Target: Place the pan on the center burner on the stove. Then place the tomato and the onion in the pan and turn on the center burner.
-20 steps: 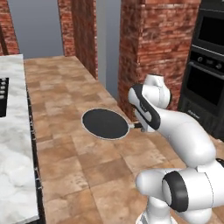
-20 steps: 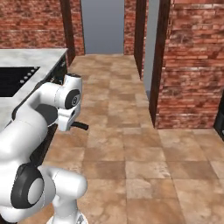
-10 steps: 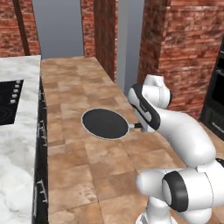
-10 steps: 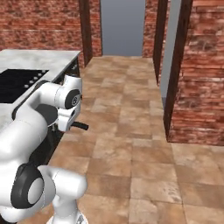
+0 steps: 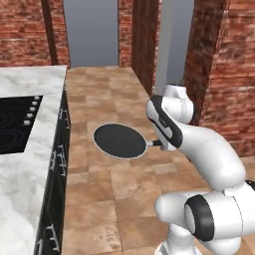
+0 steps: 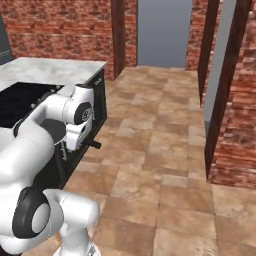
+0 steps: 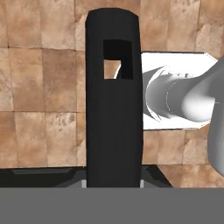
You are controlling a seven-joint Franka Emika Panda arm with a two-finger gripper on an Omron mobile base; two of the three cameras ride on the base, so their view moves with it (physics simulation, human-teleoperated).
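1. The fingers are closed narrow on the black handle (image 7: 113,100) of the pan (image 5: 119,141). In the hand view the handle runs straight up from between them, with its hanging hole near the far end.
2. The pan is carried level in the air over the tiled floor (image 5: 114,199), well apart from the stove (image 5: 17,122). Its dark inside is empty.
3. What has changed is the whole picture, not the pan. Compared with one second ago and half a second ago, the brick walls and the doorway have slid across both base views, and the marble desk (image 5: 30,169) with the cooktop now takes more of the left side. The pan keeps the same place beside the arm (image 5: 199,149). So I judge that the base is turning or driving toward the stove while the arm only holds.
4. For the task this means the first step is in transport: the pan is picked up but not yet on the center burner (image 5: 7,127), which shows only partly at the left edge.
5. The knobs (image 5: 33,108) stand in a row along the cooktop's right edge.
6. Placing the tomato and the onion and turning the burner on remain to be done.
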